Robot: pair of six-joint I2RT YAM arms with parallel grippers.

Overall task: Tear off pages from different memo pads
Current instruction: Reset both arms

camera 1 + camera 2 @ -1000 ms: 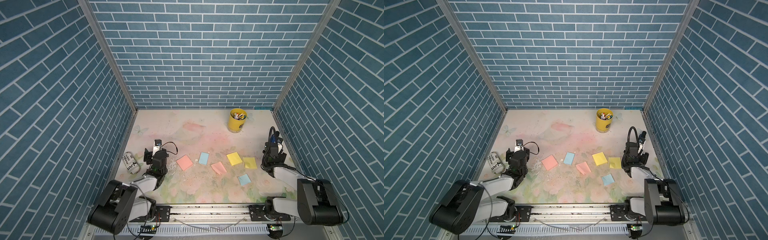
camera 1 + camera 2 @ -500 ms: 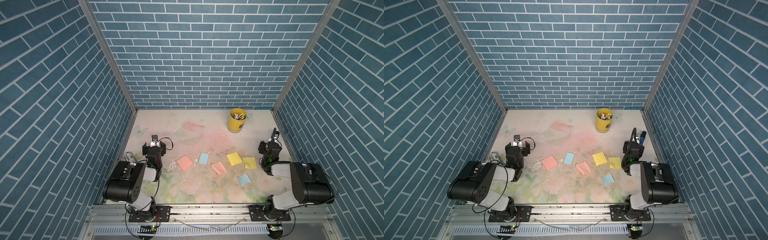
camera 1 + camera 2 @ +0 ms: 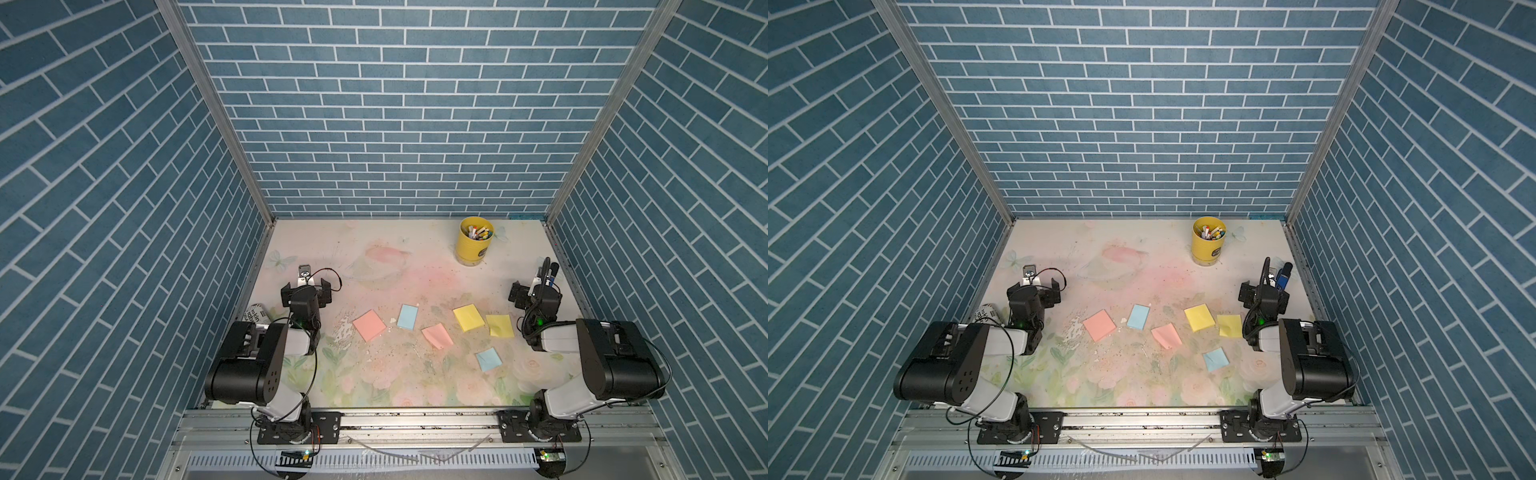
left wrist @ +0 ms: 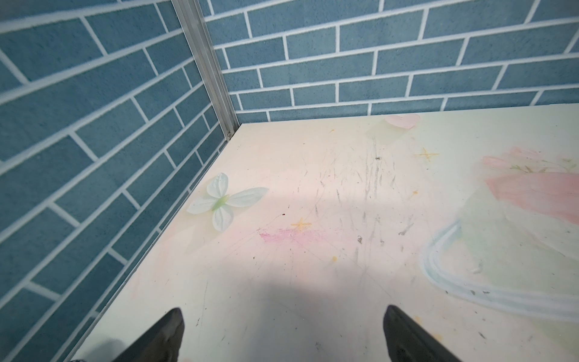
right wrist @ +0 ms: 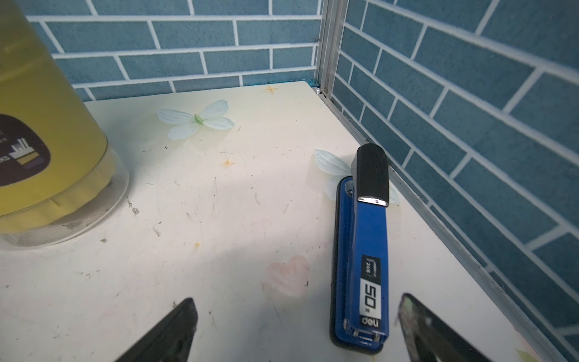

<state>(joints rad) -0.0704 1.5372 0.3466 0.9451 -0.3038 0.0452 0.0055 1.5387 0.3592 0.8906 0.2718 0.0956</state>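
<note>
Pages and memo pads lie in a loose row across the middle of the table (image 3: 374, 266), well apart from both claws. The left gripper (image 3: 306, 290) stands with its jaws wide apart and holds nothing; in its wrist view the two dark fingertips (image 4: 163, 337) frame bare, scuffed tabletop, with the wall edge running close along the frame's left. The right gripper (image 3: 534, 291) is likewise spread and empty, near the right wall; its wrist view shows a blue stapler (image 5: 363, 260) lying between its fingertips (image 5: 170, 335) close to the wall rail, and a yellow cup (image 5: 40, 125) at the frame's left. Outward from the left claw in a top view sit the pink pad (image 3: 369, 325), then the blue pad (image 3: 407, 316), a creased pink page (image 3: 437, 336), the yellow pad (image 3: 469, 318) and, just beside it, a yellow page (image 3: 500, 325). A blue page (image 3: 488, 359) lies lower, nearer the front rail. A patterned roll (image 3: 256, 312) sits against the left wall behind the left arm. Open floor spreads between the row and the cup of crayons (image 3: 476, 241) at upper right.
</note>
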